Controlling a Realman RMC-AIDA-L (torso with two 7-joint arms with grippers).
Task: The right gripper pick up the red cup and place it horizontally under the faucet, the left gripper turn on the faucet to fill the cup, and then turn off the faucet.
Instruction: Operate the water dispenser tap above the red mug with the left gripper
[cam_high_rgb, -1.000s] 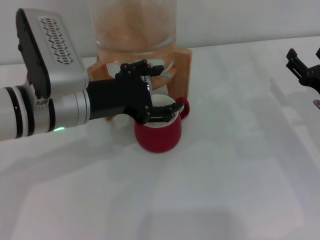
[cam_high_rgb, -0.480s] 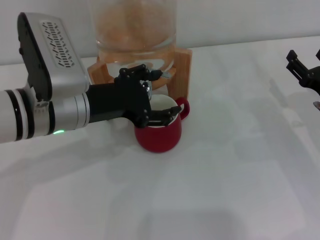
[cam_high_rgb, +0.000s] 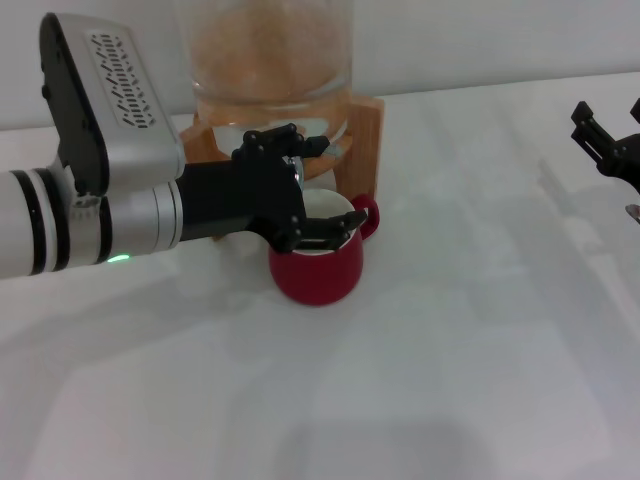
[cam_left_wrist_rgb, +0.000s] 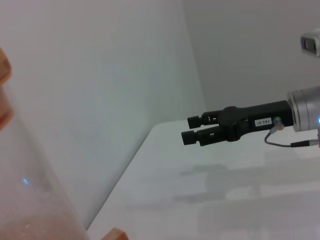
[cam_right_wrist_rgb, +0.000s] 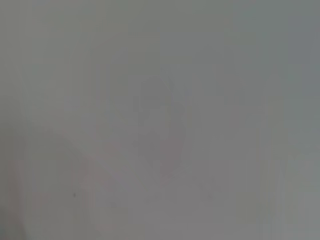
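A plain white table (cam_high_rgb: 470, 330) ran back to a pale wall, with little on it beyond the dispenser and the cup.

The left gripper (cam_high_rgb: 318, 195) reached in from the robot's left, its black claw spread wide at the faucet (cam_high_rgb: 305, 152): the upper finger sat over the chrome lever, the lower one hung across the mouth of the red cup (cam_high_rgb: 318, 262). Whether the claw actually pressed the lever could not be told from the head view. The cup stood upright on the table directly below the faucet and just in front of the wooden stand (cam_high_rgb: 365, 140), its loop handle turned toward the robot's right.

Farther out, the right gripper (cam_high_rgb: 603, 140) sat well apart at the table's right edge, idle. In the left wrist view the right gripper (cam_left_wrist_rgb: 200, 130) showed its fingers fully open, holding nothing.

So the placing looked done, and the work seemed to be at the faucet stage; which way the lever was being turned was unclear. No stream was visible.

The glass dispenser (cam_high_rgb: 270, 50) held an orange-tinted fill with clearer liquid at its base. The cup's cream inside was mostly hidden by the claw, so its level could not be judged.
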